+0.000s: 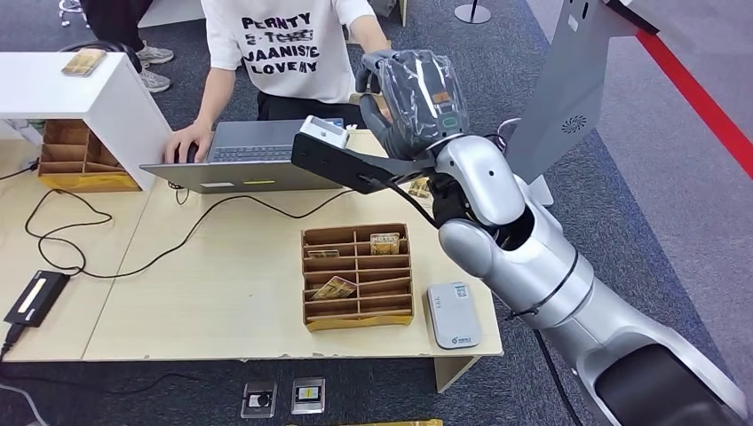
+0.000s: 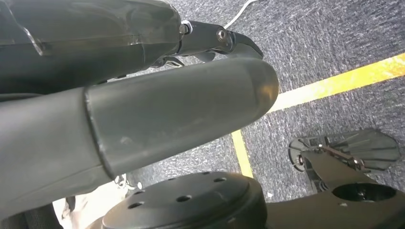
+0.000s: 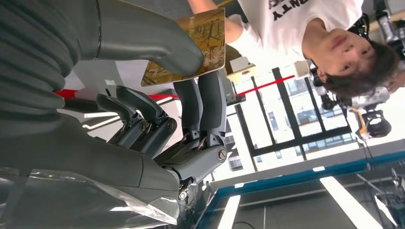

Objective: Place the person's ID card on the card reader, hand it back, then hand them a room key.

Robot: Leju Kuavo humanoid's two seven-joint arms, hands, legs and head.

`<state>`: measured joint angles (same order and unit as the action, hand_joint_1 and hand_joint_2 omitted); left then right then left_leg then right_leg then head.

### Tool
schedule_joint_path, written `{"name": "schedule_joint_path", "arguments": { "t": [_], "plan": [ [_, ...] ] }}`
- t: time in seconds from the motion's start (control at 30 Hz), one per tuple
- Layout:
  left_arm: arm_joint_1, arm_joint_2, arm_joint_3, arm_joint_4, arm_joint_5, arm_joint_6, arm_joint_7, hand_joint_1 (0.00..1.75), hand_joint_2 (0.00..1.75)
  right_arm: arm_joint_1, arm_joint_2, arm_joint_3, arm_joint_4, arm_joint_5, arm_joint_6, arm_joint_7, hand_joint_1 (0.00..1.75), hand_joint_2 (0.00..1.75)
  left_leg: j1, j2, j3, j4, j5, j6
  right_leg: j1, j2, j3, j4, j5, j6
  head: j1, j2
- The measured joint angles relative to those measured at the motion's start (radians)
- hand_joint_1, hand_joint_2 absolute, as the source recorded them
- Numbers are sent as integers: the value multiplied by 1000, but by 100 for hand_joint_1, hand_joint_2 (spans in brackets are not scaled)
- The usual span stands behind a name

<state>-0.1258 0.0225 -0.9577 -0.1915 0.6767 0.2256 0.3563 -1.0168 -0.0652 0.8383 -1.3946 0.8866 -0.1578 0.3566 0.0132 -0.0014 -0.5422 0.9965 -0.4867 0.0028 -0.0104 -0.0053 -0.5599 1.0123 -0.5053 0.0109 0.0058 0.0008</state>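
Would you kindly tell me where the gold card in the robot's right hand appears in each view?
Head view: partly visible between the raised right hand's thumb and fingertips.
Left wrist view: not in it.
Right wrist view: gold card, pinched under the thumb.
Shared landmark: the person's white printed shirt.

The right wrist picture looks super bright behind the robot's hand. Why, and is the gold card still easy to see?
In the right wrist view, the camera faces bright windows and ceiling lights, so the background glares white; the gold card pinched by the right hand stays sharp and clear. In the left wrist view, the left hand is so close that it looks huge and a bit soft.
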Motion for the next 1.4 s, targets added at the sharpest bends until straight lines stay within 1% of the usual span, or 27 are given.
{"name": "schedule_joint_path", "arguments": {
  "t": [0.2, 0.37, 0.5, 0.63, 0.67, 0.77, 0.8, 0.97, 1.2, 1.3, 1.4],
  "plan": [
    [-7, 3, -24, 0, 0, -9, 0, 0, 0, -68, 50, 27, 149, -5, 2, -30, 175, 175, 0, 0, 0, 0, 0, -1, 0, 0, 0, 0, 0, 0, 0, 0],
    [-12, 9, -40, 0, 0, -15, 0, 0, 0, -108, 80, 48, 265, -9, -11, -51, 175, 175, 0, -1, 0, 0, 0, -1, 0, 0, 0, 0, 0, 0, 0, 0],
    [-16, 12, -50, 0, 1, -19, 0, 0, 0, -129, 93, 60, 352, 5, -36, -58, 175, 175, 0, -1, 0, 0, 0, -1, 0, 0, 0, 0, 0, 0, 0, 0],
    [-21, 15, -63, 0, -3, -23, 0, 0, 0, -132, 95, 67, 402, 22, -48, -52, 175, 175, 0, -1, 0, 0, 0, -1, 0, 0, 0, 0, 0, 0, 0, 0],
    [-23, 15, -66, 0, -4, -23, 0, 0, 0, -132, 94, 68, 410, 25, -47, -48, 134, 175, 0, 0, 0, 0, 0, -1, 0, 0, -1, 0, 0, 0, 0, 0],
    [-26, 16, -72, 0, -6, -27, 3, 0, 0, -132, 90, 74, 425, 36, -39, -35, 3, 175, 0, 0, 0, 0, 0, -1, 0, 1, -1, 0, 0, 0, 0, 0],
    [-27, 16, -73, 0, -6, -28, 5, 0, 0, -131, 88, 76, 428, 40, -32, -29, 0, 175, 0, 0, 0, 0, 0, -1, 0, 1, -1, 0, 0, 0, 0, 0],
    [-32, 17, -75, 0, 0, -31, 8, 0, 0, -123, 74, 81, 431, 56, 0, -7, 0, 175, 0, 1, 0, 0, 0, -1, 0, 2, -2, 0, 0, 0, 0, 0],
    [-33, 18, -89, 0, 7, -30, 8, 0, 0, -108, 55, 81, 429, 63, 1, 8, 0, 175, 0, 1, 1, 0, 0, -1, 0, 2, -1, 0, 0, 0, 0, 0],
    [-33, 19, -95, 0, 11, -30, 8, 0, 0, -91, 43, 80, 418, 66, -19, 13, 0, 175, 0, 1, 1, 0, 1, -1, 0, 2, -1, 0, 0, -1, 0, 0],
    [-33, 19, -98, 0, 18, -30, 8, 0, 0, -56, 29, 76, 386, 74, -74, 14, 0, 175, 0, 1, 1, 0, 1, -1, 0, 2, -1, 0, 1, -1, 0, 0]
  ]
}}
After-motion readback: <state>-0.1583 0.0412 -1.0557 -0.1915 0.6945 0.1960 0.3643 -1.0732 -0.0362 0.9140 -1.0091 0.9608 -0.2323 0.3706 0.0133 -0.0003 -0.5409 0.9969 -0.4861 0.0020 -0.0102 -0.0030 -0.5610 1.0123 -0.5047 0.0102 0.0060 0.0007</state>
